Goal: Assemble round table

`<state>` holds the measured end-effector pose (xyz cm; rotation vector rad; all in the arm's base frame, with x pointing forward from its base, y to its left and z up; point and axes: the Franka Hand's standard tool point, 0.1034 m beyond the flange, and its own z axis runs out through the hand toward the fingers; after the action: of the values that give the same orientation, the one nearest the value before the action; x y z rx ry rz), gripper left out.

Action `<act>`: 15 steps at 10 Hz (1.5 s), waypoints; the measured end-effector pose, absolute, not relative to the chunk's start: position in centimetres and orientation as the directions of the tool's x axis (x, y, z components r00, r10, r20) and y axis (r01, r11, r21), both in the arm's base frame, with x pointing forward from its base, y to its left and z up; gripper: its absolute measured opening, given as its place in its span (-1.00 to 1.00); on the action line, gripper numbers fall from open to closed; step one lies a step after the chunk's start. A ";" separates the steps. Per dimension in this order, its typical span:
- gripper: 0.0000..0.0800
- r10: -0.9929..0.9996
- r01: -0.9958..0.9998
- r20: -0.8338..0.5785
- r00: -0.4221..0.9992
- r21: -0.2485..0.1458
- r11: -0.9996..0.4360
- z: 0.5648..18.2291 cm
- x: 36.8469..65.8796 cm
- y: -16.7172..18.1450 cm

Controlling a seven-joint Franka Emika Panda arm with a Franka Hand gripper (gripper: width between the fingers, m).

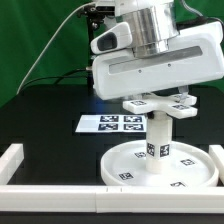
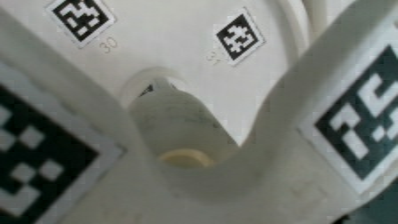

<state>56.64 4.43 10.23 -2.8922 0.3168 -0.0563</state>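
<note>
1. Your gripper [image 1: 160,96] points down at a slight tilt onto the cross-shaped foot [image 1: 160,110]. Its fingertips are hidden behind the foot's arms, so you cannot tell whether it is clamped on the foot or slack.
2. The foot sits directly under the gripper on top of the leg [image 1: 158,134]. The leg stands upright on the middle of the round disc [image 1: 125,160].
3. In the wrist view, two of the foot's tagged arms fill the foreground, blurred by closeness, and the disc's tags show beyond them.
4. The disc lies flat on the black worktop [image 1: 50,110] below the gripper, with its tags facing up.
5. The marker board [image 1: 112,123] lies flat on the worktop, lower than the gripper and towards the exterior view's left, near the disc's far rim.
6. The white border rail [image 1: 20,165] edges the worktop on the exterior view's left and along the near side. The disc's near rim is just beside the near stretch.
7. Behind the arm the room is closed off by a plain green backdrop [image 1: 40,30].
</note>
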 end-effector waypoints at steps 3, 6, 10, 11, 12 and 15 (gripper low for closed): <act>0.61 -0.217 -0.208 0.016 0.976 -0.233 -0.950 10.3 56.8 4.5; 0.62 -0.217 -0.208 0.016 0.976 -0.233 -0.950 10.4 56.8 4.5; 0.62 -0.238 -0.238 -0.028 0.971 -0.222 -0.945 11.0 55.7 2.4; 0.62 -0.242 -0.243 -0.029 0.970 -0.220 -0.945 10.9 55.6 2.0; 0.62 -0.246 -0.246 -0.028 0.969 -0.218 -0.944 11.1 55.6 2.1; 0.62 -0.217 -0.219 -0.033 0.976 -0.210 -0.953 12.8 55.8 2.0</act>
<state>55.82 2.01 12.75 -2.9097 0.3255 0.0144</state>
